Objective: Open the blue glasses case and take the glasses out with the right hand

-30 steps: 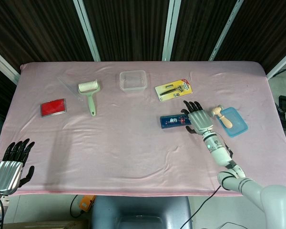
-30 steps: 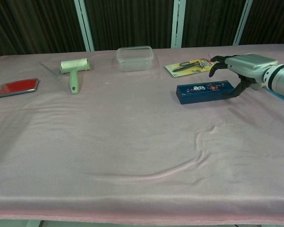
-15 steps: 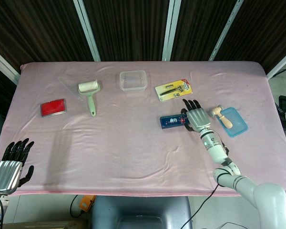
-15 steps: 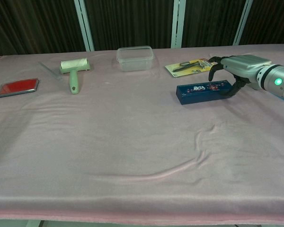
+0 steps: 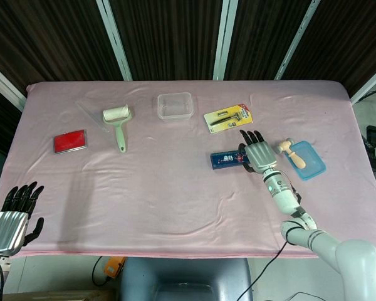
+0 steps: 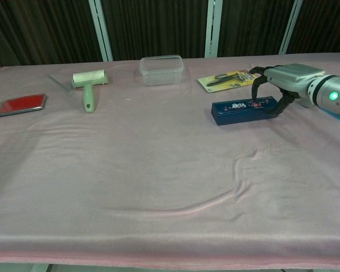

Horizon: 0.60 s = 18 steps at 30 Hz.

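Observation:
The blue glasses case (image 5: 226,159) (image 6: 242,109) lies closed on the pink cloth, right of centre. My right hand (image 5: 257,153) (image 6: 286,79) hovers over the case's right end. Its fingers (image 6: 256,83) arch down behind the far side and its thumb (image 6: 279,107) comes down at the near right corner. Whether they press the case I cannot tell. The glasses are hidden inside. My left hand (image 5: 14,217) hangs at the near left table edge, holding nothing, fingers apart.
A yellow blister pack (image 5: 228,118) lies just behind the case. A blue tray (image 5: 313,164) holding a wooden piece sits to the hand's right. A clear tub (image 5: 175,105), a green lint roller (image 5: 118,123) and a red case (image 5: 70,141) lie further left.
My right hand has slid a little left over the case's right end, its fingers curling closer round it. The case and my left hand have stayed put.

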Each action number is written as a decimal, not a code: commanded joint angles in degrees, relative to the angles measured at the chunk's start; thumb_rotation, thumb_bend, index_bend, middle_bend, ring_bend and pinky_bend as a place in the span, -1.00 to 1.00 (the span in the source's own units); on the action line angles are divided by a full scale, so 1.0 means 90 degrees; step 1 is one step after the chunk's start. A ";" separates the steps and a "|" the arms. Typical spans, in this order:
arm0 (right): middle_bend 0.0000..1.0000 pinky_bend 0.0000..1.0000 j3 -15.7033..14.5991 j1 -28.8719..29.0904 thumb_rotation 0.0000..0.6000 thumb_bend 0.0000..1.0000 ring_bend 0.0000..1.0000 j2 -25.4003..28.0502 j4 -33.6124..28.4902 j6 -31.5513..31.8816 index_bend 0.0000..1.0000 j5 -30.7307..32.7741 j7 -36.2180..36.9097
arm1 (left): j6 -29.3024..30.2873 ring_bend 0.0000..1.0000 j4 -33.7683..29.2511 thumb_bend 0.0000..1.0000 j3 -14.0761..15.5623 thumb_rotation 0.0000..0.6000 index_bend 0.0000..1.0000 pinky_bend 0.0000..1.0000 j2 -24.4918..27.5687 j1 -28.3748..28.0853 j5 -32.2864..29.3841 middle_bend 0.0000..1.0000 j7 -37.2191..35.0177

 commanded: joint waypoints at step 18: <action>-0.89 -1.00 0.0003 0.0019 1.00 0.24 -0.99 0.0187 -0.0259 -0.0043 0.09 0.0177 -0.0167 | 0.0004 -1.00 -0.0002 -0.13 0.0004 1.00 -1.00 -0.95 0.0004 0.0000 0.0001 -1.00 -0.0010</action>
